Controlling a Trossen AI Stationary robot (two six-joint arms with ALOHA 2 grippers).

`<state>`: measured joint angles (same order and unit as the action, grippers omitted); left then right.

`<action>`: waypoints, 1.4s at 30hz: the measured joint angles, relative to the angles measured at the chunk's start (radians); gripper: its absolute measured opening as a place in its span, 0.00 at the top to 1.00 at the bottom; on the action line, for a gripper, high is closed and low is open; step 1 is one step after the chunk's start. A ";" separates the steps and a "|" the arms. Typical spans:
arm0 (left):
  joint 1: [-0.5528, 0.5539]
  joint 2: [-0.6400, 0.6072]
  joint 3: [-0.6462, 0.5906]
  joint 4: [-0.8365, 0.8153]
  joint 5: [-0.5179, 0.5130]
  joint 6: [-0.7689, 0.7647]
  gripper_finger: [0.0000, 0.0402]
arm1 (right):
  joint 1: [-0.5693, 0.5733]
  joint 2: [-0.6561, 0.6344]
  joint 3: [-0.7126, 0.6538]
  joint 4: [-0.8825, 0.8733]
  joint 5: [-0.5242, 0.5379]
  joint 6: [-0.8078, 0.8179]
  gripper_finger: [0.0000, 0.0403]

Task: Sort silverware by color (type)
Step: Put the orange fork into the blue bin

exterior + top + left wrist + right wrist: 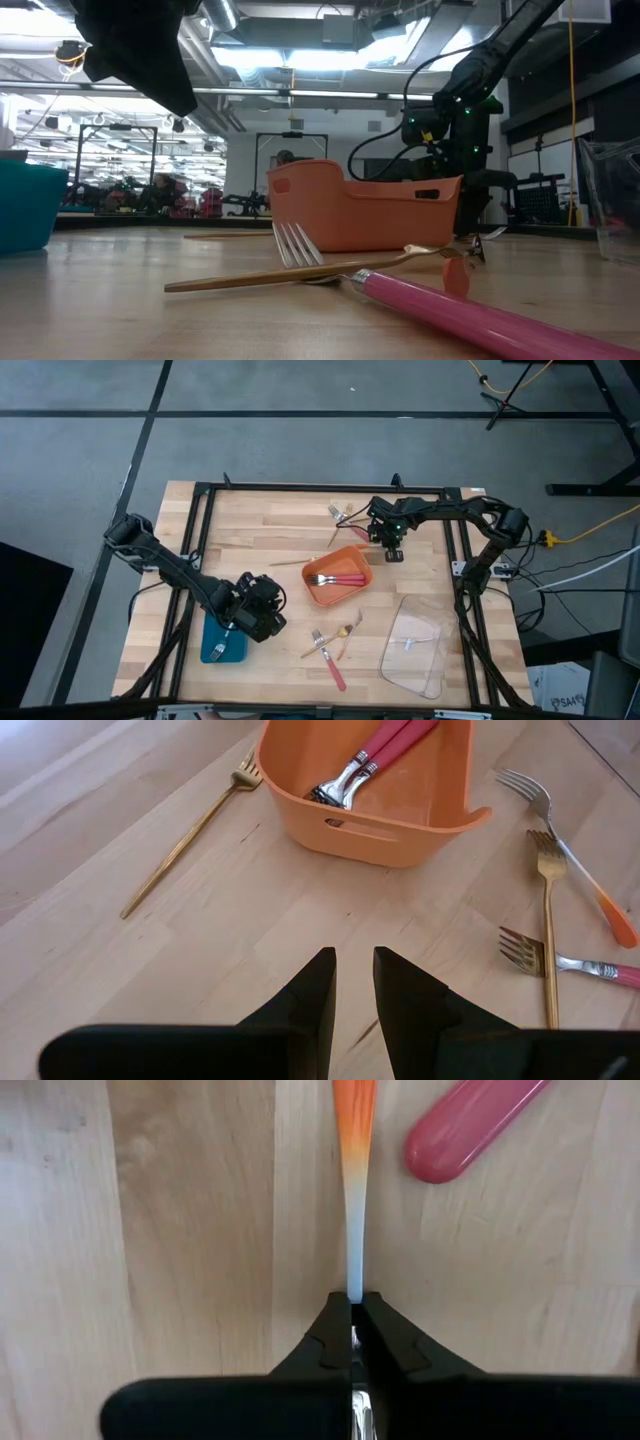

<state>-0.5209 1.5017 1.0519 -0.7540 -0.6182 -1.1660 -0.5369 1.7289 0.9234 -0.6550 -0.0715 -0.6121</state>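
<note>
Right wrist view shows your right gripper (352, 1312) pinching the orange-handled fork (353, 1140) at its neck; lift straight, avoiding the pink handle (470, 1128).

— What colours are on the desk (250, 530)?
— Pale striped wood. An orange tray (322, 593) with pink-handled forks (343, 579), a teal tray (212, 643), a clear one (432, 658).
— And that fork in the black right claw (356, 1318)?
— The orange-handled fork (354, 1150) fades from orange to white.
</note>
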 joint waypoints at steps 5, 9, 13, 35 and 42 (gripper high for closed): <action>0.000 0.000 0.000 0.000 0.000 0.000 0.84 | 0.000 -0.013 0.000 -0.012 0.000 0.000 1.00; 0.000 0.000 0.000 0.000 0.000 0.000 0.84 | 0.000 -0.049 -0.005 -0.039 0.002 0.000 1.00; 0.000 0.000 0.000 0.000 0.000 0.000 0.84 | 0.000 -0.102 -0.005 -0.048 0.007 -0.001 1.00; 0.005 0.000 0.000 0.001 -0.062 0.000 0.84 | 0.000 -0.349 -0.003 -0.073 0.044 0.028 1.00; 0.038 0.000 0.000 0.000 -0.066 0.000 0.84 | 0.000 -0.415 -0.002 -0.070 0.135 0.040 1.00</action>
<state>-0.4833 1.5015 1.0519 -0.7536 -0.6838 -1.1660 -0.5369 1.3142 0.9211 -0.7248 0.0630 -0.5724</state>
